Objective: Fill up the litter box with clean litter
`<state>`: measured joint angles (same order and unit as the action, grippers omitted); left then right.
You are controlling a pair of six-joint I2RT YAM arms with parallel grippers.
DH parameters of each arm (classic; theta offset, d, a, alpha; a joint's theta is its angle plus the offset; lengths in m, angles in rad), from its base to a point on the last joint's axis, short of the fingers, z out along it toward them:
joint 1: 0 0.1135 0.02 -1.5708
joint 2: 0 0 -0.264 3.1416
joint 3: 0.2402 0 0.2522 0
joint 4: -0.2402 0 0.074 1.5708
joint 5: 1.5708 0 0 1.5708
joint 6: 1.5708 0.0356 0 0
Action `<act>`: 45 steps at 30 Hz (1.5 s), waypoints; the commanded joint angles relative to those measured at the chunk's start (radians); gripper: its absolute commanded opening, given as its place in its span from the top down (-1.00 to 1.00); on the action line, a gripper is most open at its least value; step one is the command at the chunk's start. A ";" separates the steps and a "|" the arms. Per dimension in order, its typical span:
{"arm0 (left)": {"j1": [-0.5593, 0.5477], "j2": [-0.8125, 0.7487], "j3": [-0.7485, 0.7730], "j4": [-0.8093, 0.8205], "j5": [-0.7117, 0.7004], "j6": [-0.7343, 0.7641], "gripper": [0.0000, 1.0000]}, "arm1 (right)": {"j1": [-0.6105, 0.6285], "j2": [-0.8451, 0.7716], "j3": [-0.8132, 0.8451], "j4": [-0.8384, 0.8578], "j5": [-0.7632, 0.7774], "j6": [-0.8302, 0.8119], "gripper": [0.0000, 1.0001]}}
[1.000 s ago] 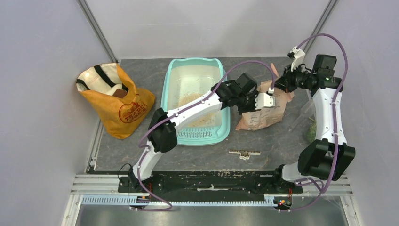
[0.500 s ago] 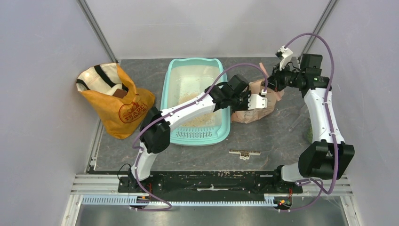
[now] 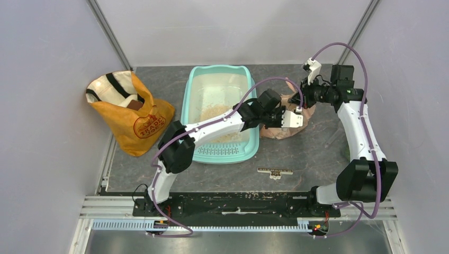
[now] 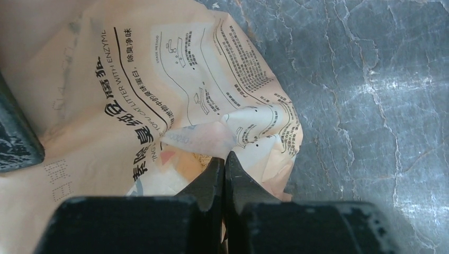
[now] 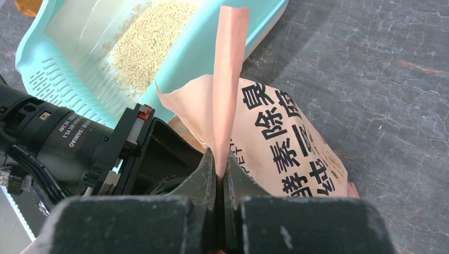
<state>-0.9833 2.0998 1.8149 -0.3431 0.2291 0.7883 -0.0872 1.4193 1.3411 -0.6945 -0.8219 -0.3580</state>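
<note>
"Where did your top camera put the litter box (image 3: 186, 106)?"

"Mid-table, with its grate end toward 6 o'clock and the clean litter (image 3: 214, 112) heaped inside. The paper bag (image 3: 276, 131) lay just beside it at 3 o'clock."

"And your grippers?"

"That view hid the tips. Your left wrist camera showed the left gripper (image 4: 224, 159) closed together on a fold of the printed bag. Your right wrist camera showed the right gripper (image 5: 217, 159) clamped on an upright pink strip of the bag, with the litter at 11 o'clock."
</note>
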 commanded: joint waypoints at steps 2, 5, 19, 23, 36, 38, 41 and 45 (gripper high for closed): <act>0.008 -0.120 0.014 -0.022 0.025 -0.003 0.61 | 0.007 -0.033 0.055 -0.090 -0.065 -0.086 1.00; 0.038 -0.205 -0.070 -0.020 0.042 -0.086 0.24 | -0.005 -0.024 0.064 -0.112 -0.057 -0.116 1.00; 0.108 -0.241 0.032 -0.212 -0.110 -0.776 -0.01 | -0.058 -0.022 0.093 -0.152 -0.089 -0.158 1.00; 0.103 -0.193 0.047 -0.213 -0.066 -0.889 -0.18 | -0.061 -0.026 0.093 -0.152 -0.092 -0.155 1.00; 0.106 -0.016 0.161 -0.172 -0.154 -0.982 -0.23 | -0.068 -0.039 0.089 -0.155 -0.112 -0.159 1.00; 0.106 0.000 0.179 -0.154 -0.172 -0.986 -0.21 | -0.069 -0.043 0.090 -0.159 -0.116 -0.161 1.00; 0.119 0.012 0.197 -0.115 -0.159 -0.992 -0.21 | -0.070 -0.043 0.098 -0.175 -0.123 -0.174 1.00; 0.126 0.022 0.172 -0.047 -0.184 -0.980 -0.24 | -0.078 -0.039 0.106 -0.197 -0.136 -0.197 1.00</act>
<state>-0.8700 2.1067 1.9667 -0.5022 0.0761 -0.1596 -0.1581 1.4105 1.3952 -0.8562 -0.8890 -0.5350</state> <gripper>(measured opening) 0.612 0.038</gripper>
